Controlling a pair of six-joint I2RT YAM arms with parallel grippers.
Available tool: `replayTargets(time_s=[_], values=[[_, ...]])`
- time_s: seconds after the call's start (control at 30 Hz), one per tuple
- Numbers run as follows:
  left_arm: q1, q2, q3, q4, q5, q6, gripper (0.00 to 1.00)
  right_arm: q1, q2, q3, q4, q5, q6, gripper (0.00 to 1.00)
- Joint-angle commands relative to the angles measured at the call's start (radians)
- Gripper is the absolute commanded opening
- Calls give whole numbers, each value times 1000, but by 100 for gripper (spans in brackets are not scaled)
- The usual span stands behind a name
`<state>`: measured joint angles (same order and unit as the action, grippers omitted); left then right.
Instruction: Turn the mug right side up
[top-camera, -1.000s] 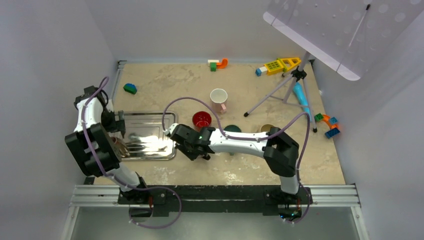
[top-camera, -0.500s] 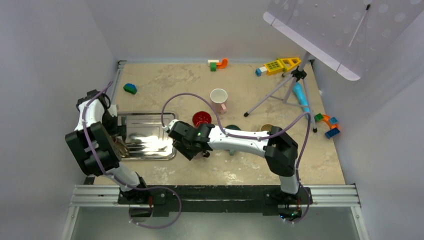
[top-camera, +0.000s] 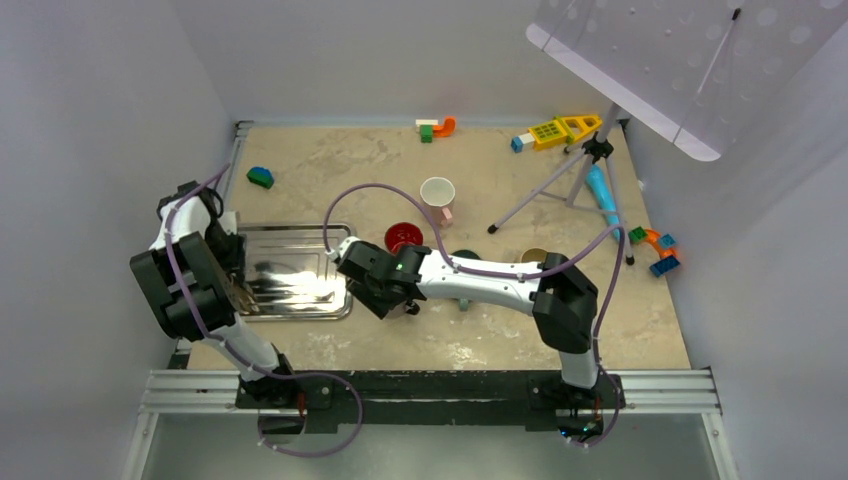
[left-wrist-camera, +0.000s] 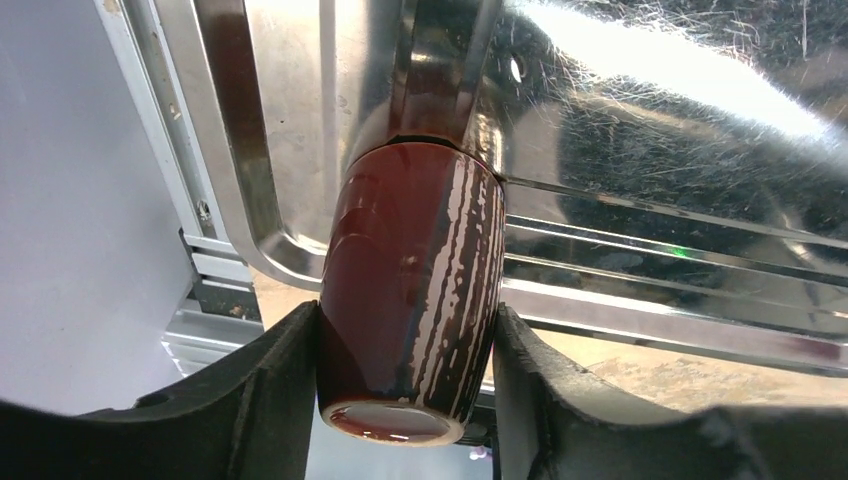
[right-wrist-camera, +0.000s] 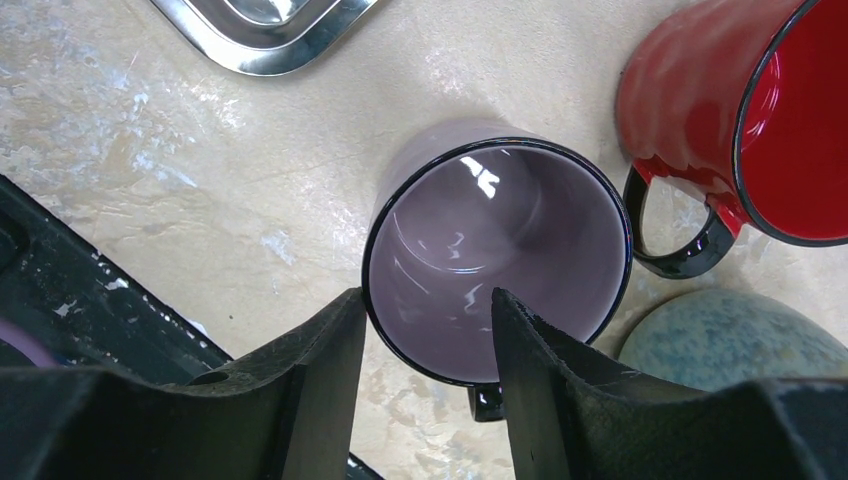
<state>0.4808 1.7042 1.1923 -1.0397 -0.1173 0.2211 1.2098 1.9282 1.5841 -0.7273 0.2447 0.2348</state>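
Observation:
A dark red-brown mug (left-wrist-camera: 410, 280) with pale streaks stands upside down on the steel tray (left-wrist-camera: 250, 150), its base toward the wrist camera. My left gripper (left-wrist-camera: 405, 315) is shut on it, one finger pressed against each side; in the top view that gripper (top-camera: 238, 290) sits at the tray's left edge. My right gripper (right-wrist-camera: 428, 300) is open above an upright lilac mug (right-wrist-camera: 500, 260) with a black rim. One of its fingers is outside the rim and the other is over the mug's inside. From above, my right gripper (top-camera: 392, 298) hides that mug.
A red mug (right-wrist-camera: 700, 90) stands upright beside the lilac one, with a speckled blue-green object (right-wrist-camera: 730, 340) close by. A white mug (top-camera: 437, 192) sits farther back. A tripod (top-camera: 560, 180) and toy blocks (top-camera: 655, 250) occupy the right side, and the tray (top-camera: 300, 240) lies at the left.
My left gripper has closed onto the red-brown mug. My right gripper has opened off the lilac mug and shifted slightly up and forward.

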Motion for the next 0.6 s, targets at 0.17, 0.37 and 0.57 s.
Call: replayTargets(time_s=[0.17,0.37,0.57], values=[[-1,-22,15,-24,68,25,0,-1,-49,66,-39,54,2,53],[-12,-87,116,-117,268,5,0,-1,-90,129,-95,79,-5,53],[-28,-97,223,-204,432,-10,0,-1,-182,123,-45,76,-21,64]])
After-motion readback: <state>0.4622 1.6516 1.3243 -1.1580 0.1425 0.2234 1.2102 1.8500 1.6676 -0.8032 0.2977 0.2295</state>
